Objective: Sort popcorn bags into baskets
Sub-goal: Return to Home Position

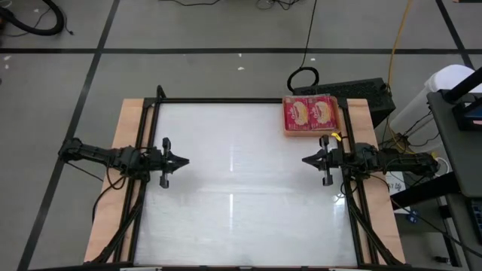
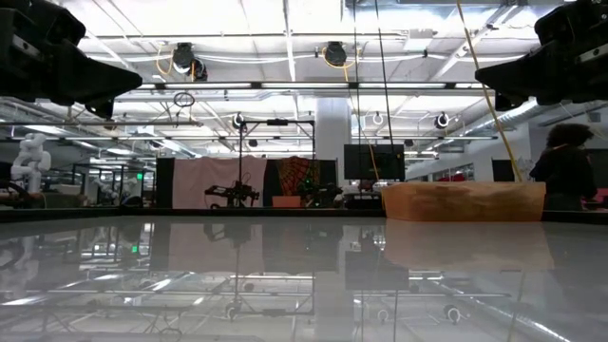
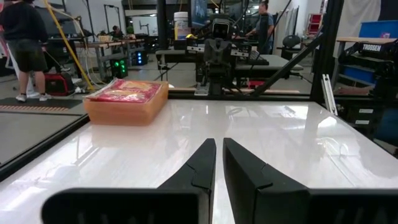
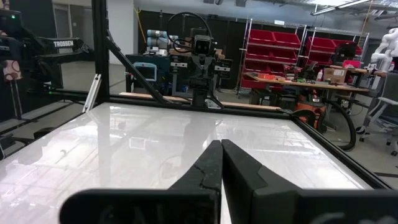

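The bags lie in the tray at the table's upper right in the high view, the top two side by side, picture face up. No bag shows loose on the table, so the sorting looks done; only parking the arms seems left. The left gripper sits mid-left and the right gripper mid-right, just below the tray. Both have their jaws all but closed on nothing.

From above, upper right, only two bags show in the tray; any beneath are hidden. In the low view its wall hides them all.
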